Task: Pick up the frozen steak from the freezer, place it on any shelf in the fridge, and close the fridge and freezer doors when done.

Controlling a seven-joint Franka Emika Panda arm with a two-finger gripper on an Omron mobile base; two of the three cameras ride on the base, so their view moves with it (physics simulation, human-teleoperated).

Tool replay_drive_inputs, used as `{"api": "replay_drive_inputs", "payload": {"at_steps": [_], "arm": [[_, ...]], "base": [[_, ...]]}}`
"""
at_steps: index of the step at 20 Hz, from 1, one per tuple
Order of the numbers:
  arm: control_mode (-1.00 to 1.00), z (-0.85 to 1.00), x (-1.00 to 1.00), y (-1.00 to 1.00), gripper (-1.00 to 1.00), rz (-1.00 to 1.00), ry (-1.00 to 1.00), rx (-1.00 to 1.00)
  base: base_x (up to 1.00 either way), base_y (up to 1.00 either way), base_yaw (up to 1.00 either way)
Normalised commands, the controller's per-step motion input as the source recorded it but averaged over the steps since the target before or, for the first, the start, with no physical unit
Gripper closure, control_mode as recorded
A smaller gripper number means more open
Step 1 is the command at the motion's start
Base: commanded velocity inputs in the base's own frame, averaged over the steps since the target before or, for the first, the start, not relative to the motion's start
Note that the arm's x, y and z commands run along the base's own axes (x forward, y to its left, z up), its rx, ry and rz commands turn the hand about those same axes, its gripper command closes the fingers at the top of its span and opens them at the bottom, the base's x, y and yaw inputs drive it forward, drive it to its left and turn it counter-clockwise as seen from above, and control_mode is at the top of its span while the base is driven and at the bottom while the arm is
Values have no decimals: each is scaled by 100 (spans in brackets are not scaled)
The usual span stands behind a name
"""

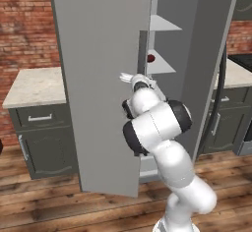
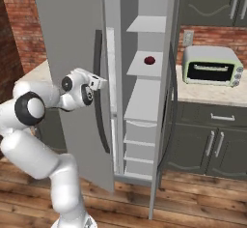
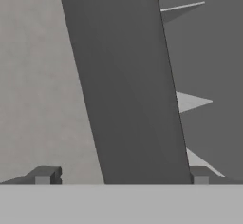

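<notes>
The wide fridge door point(image 1: 98, 78) stands partly open and covers the fridge's inside. My gripper point(image 2: 103, 83) is up against this door's long dark bar handle point(image 2: 102, 121). In the hand view the gripper point(image 3: 122, 175) is open, with the dark bar point(image 3: 133, 99) running up between the fingertips point(image 3: 45, 174). The freezer point(image 2: 144, 101) is open, showing solid grey shelves and grey drawers point(image 2: 140, 140). A small dark red round item point(image 2: 149, 60) lies on one freezer shelf. The narrow freezer door point(image 1: 209, 54) swings out to the right. The frozen steak and the clear shelves are hidden.
A silver toaster oven point(image 2: 212, 66) sits on the counter right of the unit. A pale stone counter point(image 1: 34, 83) over dark cabinets stands to the left. The narrow door's dark handle point(image 1: 221, 93) curves out near the right cabinets. Wooden floor lies below.
</notes>
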Motion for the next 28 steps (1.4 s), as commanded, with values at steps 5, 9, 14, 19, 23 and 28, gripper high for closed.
{"api": "replay_drive_inputs", "payload": {"at_steps": [5, 9, 14, 19, 23, 28], "arm": [[-100, 61, 100, 0, -100, 0, 1, 0], [-100, 28, 83, 0, -100, 0, 12, 0], [-100, 0, 70, 0, -100, 0, 6, 0], [-100, 2, 26, 0, -100, 0, 1, 0], [-100, 66, -59, 0, -100, 2, -4, 0], [-100, 63, -15, 13, -100, 0, -11, 0]], "base": [[0, 0, 0], [0, 0, 0], [0, 0, 0], [0, 0, 0], [0, 0, 0], [0, 0, 0]]}}
